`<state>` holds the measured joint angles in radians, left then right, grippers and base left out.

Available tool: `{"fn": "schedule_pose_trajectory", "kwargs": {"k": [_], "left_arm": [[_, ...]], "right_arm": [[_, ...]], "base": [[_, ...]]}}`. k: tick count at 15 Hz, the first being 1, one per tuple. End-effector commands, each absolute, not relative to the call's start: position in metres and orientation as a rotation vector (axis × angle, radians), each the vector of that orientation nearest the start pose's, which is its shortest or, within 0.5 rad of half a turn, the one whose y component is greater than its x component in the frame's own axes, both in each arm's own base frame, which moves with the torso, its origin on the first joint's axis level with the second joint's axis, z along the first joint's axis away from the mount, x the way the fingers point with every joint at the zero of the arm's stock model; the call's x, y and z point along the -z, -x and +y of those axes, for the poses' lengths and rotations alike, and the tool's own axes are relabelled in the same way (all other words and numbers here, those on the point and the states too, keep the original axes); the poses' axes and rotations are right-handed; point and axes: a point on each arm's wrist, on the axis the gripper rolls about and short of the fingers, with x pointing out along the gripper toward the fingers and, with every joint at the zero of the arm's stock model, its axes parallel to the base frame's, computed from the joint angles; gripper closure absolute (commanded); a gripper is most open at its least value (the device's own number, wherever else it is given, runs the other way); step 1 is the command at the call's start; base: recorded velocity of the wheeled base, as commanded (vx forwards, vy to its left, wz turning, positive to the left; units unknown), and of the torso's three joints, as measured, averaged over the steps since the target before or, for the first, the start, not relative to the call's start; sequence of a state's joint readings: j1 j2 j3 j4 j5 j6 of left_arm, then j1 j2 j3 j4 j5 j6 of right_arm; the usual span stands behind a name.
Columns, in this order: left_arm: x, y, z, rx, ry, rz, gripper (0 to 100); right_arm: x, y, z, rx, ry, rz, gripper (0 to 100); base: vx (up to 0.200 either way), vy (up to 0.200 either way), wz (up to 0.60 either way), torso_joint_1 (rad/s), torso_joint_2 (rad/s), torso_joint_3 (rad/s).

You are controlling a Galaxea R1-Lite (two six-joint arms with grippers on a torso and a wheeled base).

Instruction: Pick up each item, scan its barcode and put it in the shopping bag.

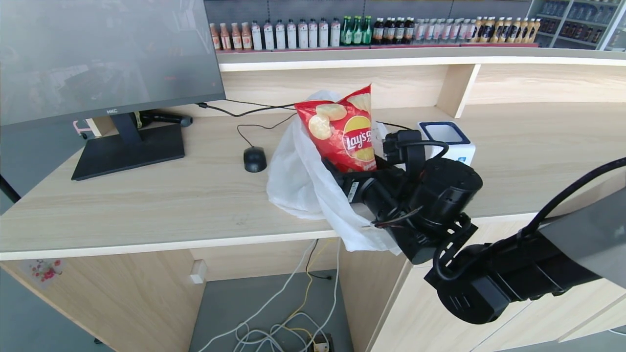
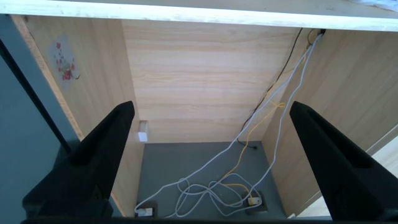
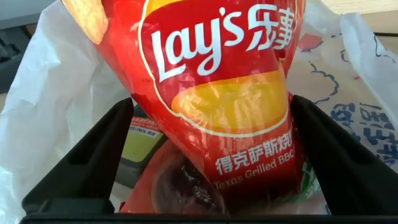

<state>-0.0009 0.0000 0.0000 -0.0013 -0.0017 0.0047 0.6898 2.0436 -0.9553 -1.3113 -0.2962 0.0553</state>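
Pale wood-grain bench [image 1: 146, 205] runs across the frame, with a long row of bottles [image 1: 371, 30] on a shelf along the top edge. One dark flat monitor [image 1: 98, 54] stands at upper left, with one rounded black mouse [image 1: 255, 159] left of centre. One white box scanner [image 1: 447, 139] with a dark window sits right of centre.

At centre, one thin, crumpled white plastic shopping bag [image 1: 298, 181] slumps over the bench edge. One glossy red chip bag [image 1: 342, 132] stands upright at its mouth. The right jaws stand open on either side of its lower end, with the scanner just behind. Other packets lie underneath, too hidden to name.

The left jaws stand wide apart with nothing between them, facing the wooden recess under the bench, where loose white and yellow cables [image 2: 249, 137] hang.
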Motion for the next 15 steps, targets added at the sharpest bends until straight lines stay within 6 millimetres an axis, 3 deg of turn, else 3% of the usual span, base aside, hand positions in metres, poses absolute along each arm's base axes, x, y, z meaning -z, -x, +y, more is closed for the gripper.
{"fn": "schedule_pose_trajectory", "kwargs": {"k": [1, 10, 15], "left_arm": [[-0.076, 0.023, 0.0, 0.003, -0.005, -0.002, 0], [-0.076, 0.023, 0.0, 0.003, -0.005, -0.002, 0], [-0.076, 0.023, 0.0, 0.002, -0.005, -0.002, 0]], "right_arm": [[-0.171, -0.296, 0.235, -0.397, -0.166, -0.197, 0], [-0.194, -0.266, 0.208, -0.4, -0.201, -0.269, 0], [-0.202, -0.21, 0.164, -0.423, -0.21, -0.335, 0]], "base": [[0.0, 0.0, 0.0, 0.0, 0.0, 0.0], [0.0, 0.0, 0.0, 0.0, 0.0, 0.0], [0.0, 0.0, 0.0, 0.0, 0.0, 0.0]]}}
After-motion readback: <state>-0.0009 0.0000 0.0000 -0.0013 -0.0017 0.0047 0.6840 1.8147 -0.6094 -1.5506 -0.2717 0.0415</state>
